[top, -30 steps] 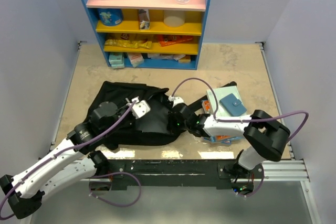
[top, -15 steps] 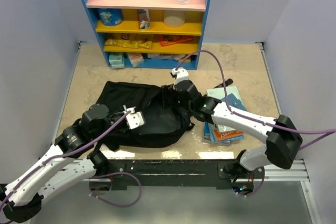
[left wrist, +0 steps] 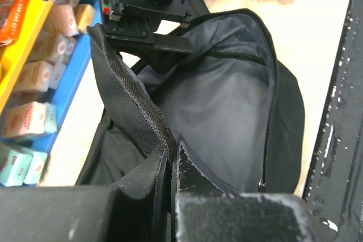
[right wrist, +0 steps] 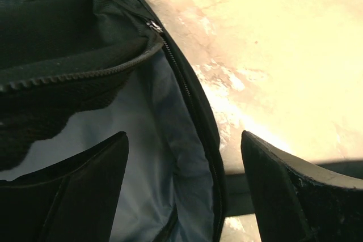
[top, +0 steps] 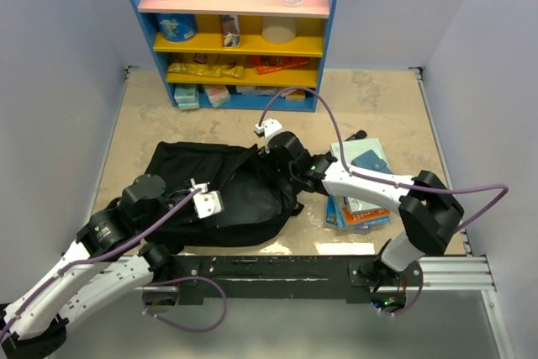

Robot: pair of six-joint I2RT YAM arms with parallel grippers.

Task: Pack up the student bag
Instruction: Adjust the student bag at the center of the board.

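Black student bag [top: 181, 170] lies unzipped, left fingers [left wrist: 227, 211] pinching its rim, right fingers [right wrist: 85, 191] spread at its mouth.

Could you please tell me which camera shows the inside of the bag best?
Left wrist: it looks straight into the open bag, showing grey lining and zipper. The top view shows mostly the bag's black outside; the right wrist shows just a strip of lining.
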